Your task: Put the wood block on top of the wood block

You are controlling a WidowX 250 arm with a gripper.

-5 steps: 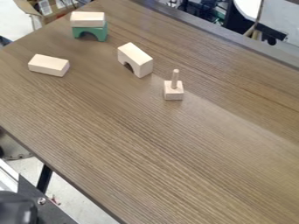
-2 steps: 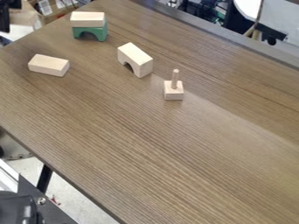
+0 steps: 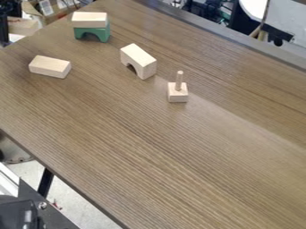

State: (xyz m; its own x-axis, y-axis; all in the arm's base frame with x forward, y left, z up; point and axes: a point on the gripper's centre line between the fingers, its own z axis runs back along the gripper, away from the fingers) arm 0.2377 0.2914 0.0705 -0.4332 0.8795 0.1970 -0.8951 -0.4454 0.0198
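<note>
A black housing [image 3: 17, 215] sits in the near left corner, beyond the edge of the brown wood-grain table [image 3: 149, 156]. A black table leg [image 3: 45, 182] runs down beside it to the pale floor [image 3: 74, 201].

On the table, the nearest piece is the peg block [image 3: 177, 96], a small squarish pale wood base with a round dowel standing upright from its top. Farther back and to its left, apart from it, is the arched wood block [image 3: 139, 58]. It is pale and smooth, upright on its two feet, with a flat top and a rounded cutout in the long side that faces the near left. Well to the left of that, the plain wood block [image 3: 50, 66] lies flat near the table's left edge, an oblong with square corners and its long side turned slightly aslant.

Behind these, the green arch [image 3: 92, 34] stands on its two feet, opening toward the camera. The upper wood block [image 3: 90, 19], pale and oblong, rests flat on it, set slightly to the left.

The black gripper [image 3: 5, 23] is at the far left edge, partly cut off, apart from all the blocks. I cannot tell whether its jaws are spread or pressed together, or whether they pinch anything. A cardboard box [image 3: 55, 9] is behind the table's far left corner.
</note>
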